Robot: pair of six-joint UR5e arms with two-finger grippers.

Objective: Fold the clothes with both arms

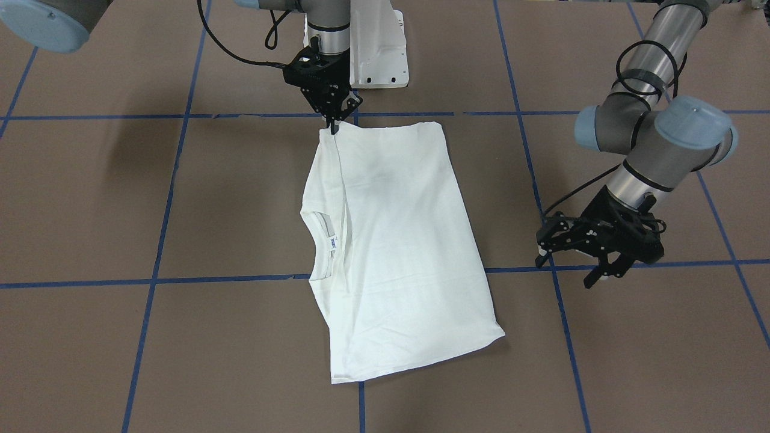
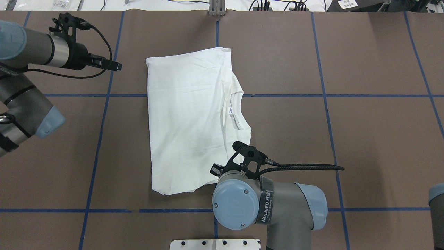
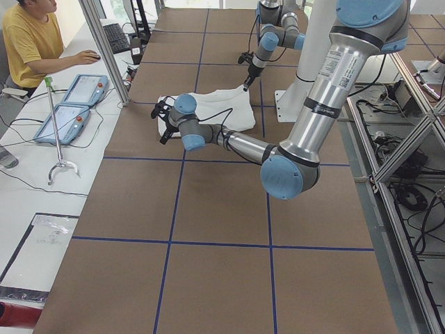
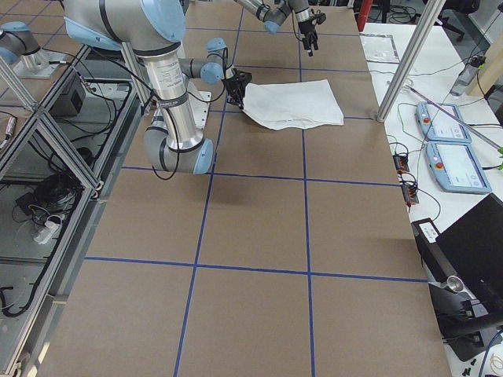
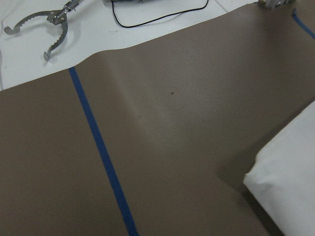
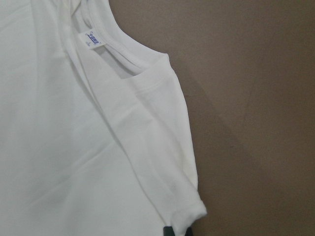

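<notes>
The white T-shirt (image 1: pixel 397 240) lies folded in the middle of the worktop (image 1: pixel 631 361). The jaws of the right arm (image 1: pixel 328 33) are pinching its corner nearest the robot base. The jaws of the left arm (image 1: pixel 634 177) are spread, apart from the cloth. If the right arm lifts alone, I fear the small pinch slips or drags the fold open.
</notes>
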